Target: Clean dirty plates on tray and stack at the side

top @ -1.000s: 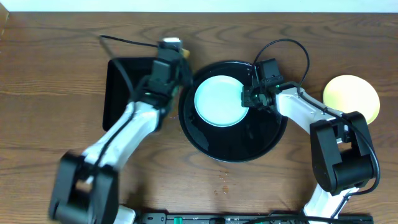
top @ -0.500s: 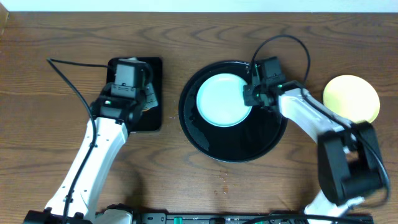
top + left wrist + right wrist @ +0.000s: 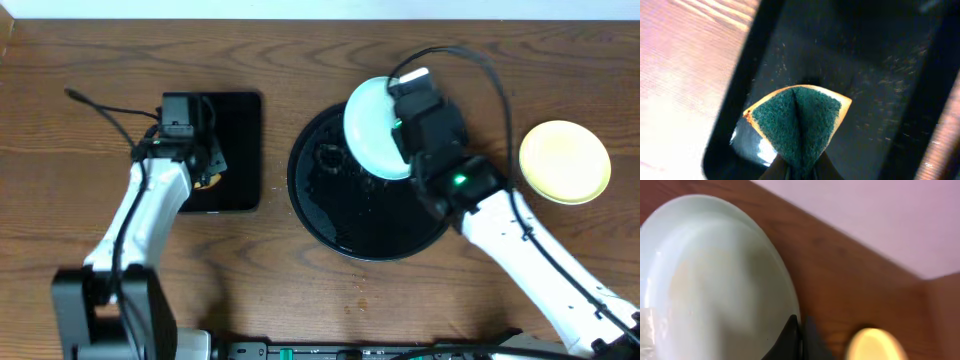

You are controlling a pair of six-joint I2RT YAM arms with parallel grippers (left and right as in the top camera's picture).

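Pinching the mint plate (image 3: 370, 125) by its rim, my right claw (image 3: 399, 128) holds it off the round tray (image 3: 372, 222), tilted steeply, above the tray's far edge. The wrist view shows my two fingertips pressed together on the lip of the plate (image 3: 715, 280) and nowhere else. I judge it stiff, glossy and light, but breakable and slick. A hold this far out on the edge lets it swing or slide, so a grip set deeper over the rim and a slow carry would suit it. My left claw (image 3: 797, 171) is closed on a folded sponge (image 3: 797, 122), green scouring face outward, and hangs just over the rectangular tray (image 3: 238, 120). The yellow plate (image 3: 565, 160) lies flat on the tabletop (image 3: 100, 60), well to the right of the round tray. Half a second ago the mint plate lay flat in the round tray with my right claw at its right edge; now it is raised, tipped and shifted toward the back. My left claw has stayed over the rectangular tray.
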